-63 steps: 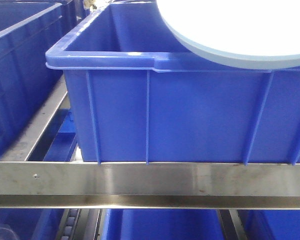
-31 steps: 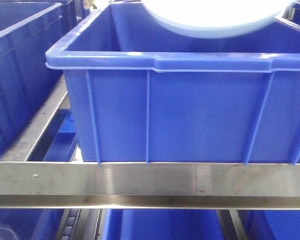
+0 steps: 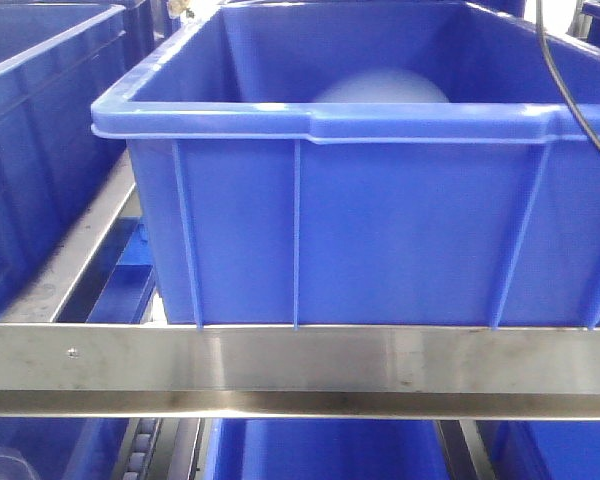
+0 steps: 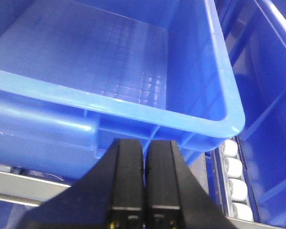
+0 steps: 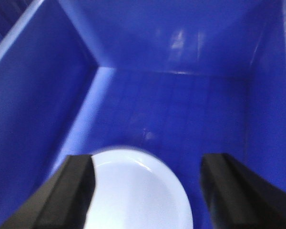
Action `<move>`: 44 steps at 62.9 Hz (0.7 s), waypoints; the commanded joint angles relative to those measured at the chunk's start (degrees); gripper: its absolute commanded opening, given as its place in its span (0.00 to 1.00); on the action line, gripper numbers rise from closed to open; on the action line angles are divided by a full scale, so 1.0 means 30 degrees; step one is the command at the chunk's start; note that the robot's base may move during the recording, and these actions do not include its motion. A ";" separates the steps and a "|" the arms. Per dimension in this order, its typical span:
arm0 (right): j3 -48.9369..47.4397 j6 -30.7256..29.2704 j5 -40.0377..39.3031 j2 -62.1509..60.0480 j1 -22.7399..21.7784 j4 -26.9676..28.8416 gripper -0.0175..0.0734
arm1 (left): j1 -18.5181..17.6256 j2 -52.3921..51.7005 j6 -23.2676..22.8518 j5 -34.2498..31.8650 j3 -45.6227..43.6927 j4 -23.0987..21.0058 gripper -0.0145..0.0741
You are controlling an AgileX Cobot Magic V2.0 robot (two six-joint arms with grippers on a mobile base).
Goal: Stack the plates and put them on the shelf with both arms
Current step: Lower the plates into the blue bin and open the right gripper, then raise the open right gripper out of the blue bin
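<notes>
1. One steel shelf rail crosses the front view nearest the camera; more blue bins sit below it and to the left
2. Directly behind the rail stands a large blue bin, ribbed front wall, rim intact
3. Left gripper, left wrist view: both black fingers pressed together, nothing between them; clenched on air. It hangs just outside the near rim of a blue bin whose grid-patterned floor shows bare in this view. White rollers run along the track to the right of that bin
4. Right gripper, right wrist view: fingers spread wide apart, released. It looks down into a blue bin
5. Plate: pale bluish-white, is still dropping into the bin, between and below the spread fingers, not touched by them. One plate or two stacked – cannot tell
6. Front view: pale blurred curve of the plate shows above the bin's front rim, inside
7. Black cable hangs at far upper right
</notes>
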 commanded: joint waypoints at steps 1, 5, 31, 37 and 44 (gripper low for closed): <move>-0.0707 -0.0023 -0.1188 -0.1450 -0.0118 0.0139 0.83 | -0.0150 0.0036 0.0019 -0.1632 -0.0542 -0.0002 0.26; -0.0303 -0.0023 -0.0915 -0.2284 -0.0118 0.0139 0.81 | -0.0150 0.0036 0.0019 -0.1632 -0.0542 -0.0002 0.26; 0.9640 -0.0023 -0.3198 -1.3592 -0.3204 0.0123 0.38 | -0.0150 0.0036 0.0019 -0.1632 -0.0542 -0.0002 0.26; 1.2208 -0.0023 -0.3483 -1.6731 -0.4779 0.0123 0.24 | -0.0150 0.0036 0.0019 -0.1632 -0.0542 -0.0002 0.26; 1.4443 -0.0023 -0.3568 -2.0181 -0.5857 0.0123 0.26 | -0.0150 0.0036 0.0019 -0.1632 -0.0542 -0.0002 0.26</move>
